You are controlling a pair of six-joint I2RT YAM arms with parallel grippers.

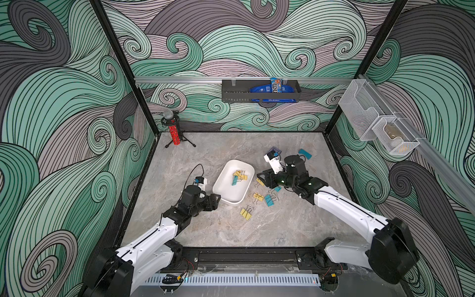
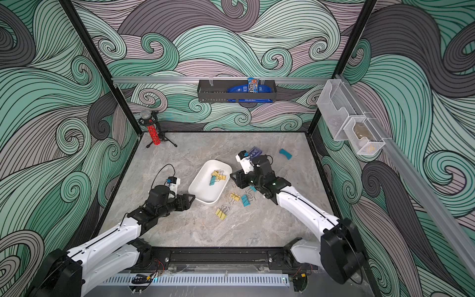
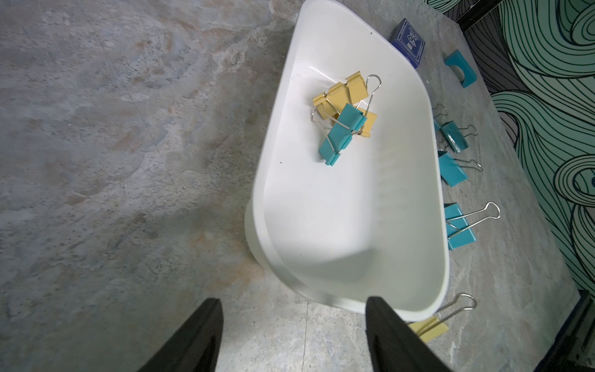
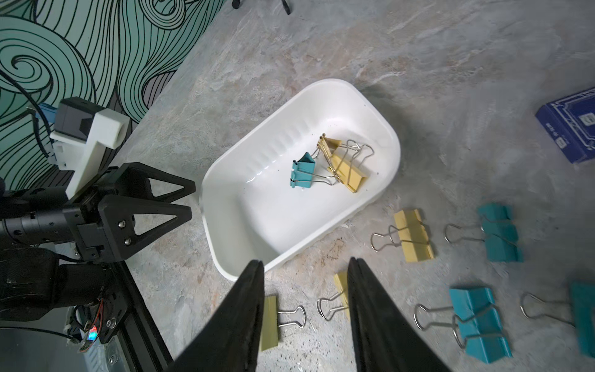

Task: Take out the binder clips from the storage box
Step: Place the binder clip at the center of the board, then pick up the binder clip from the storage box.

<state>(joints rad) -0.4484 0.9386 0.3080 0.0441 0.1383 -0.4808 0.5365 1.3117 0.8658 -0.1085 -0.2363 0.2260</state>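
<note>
Surface: grey marbled stone-look tabletop [image 1: 231, 231], edged in black framing and closed on three sides by wall panels [image 1: 64, 102] printed with teal, mauve and charcoal swirls. Fixtures: an aluminium rail [image 1: 180, 80] along the back wall carries a black perforated metal shelf basket [image 1: 234, 96] holding blue packets [image 1: 259, 88]. Two pale wire-mesh baskets [image 1: 359, 108] hang on the wall by the right arm, the nearer one holding a brownish item too blurred to identify. A red patterned cylinder [image 1: 174, 133] stands on a small black tripod in the far corner on the left arm's side. Main container: a shallow white plastic storage box [image 1: 228, 189] with rounded corners, lying diagonally mid-table between the two arms. Contents: three folding binder clips [image 4: 325, 167] with silver wire handles, two yellow and one teal, tangled together toward its far end; the rest of its floor is bare. Further clips of both colours lie loose on the table, along the box's side facing the right arm. Beyond them are a dark-blue card box [image 4: 570, 125] and a curved teal piece [image 1: 305, 153]. Left gripper [image 4: 192, 198]: jaws apart, grasping nothing, tips just beside the box's near corner. Right gripper [image 4: 306, 261]: jaws parted and empty, poised over the loose clips beside the box.
</note>
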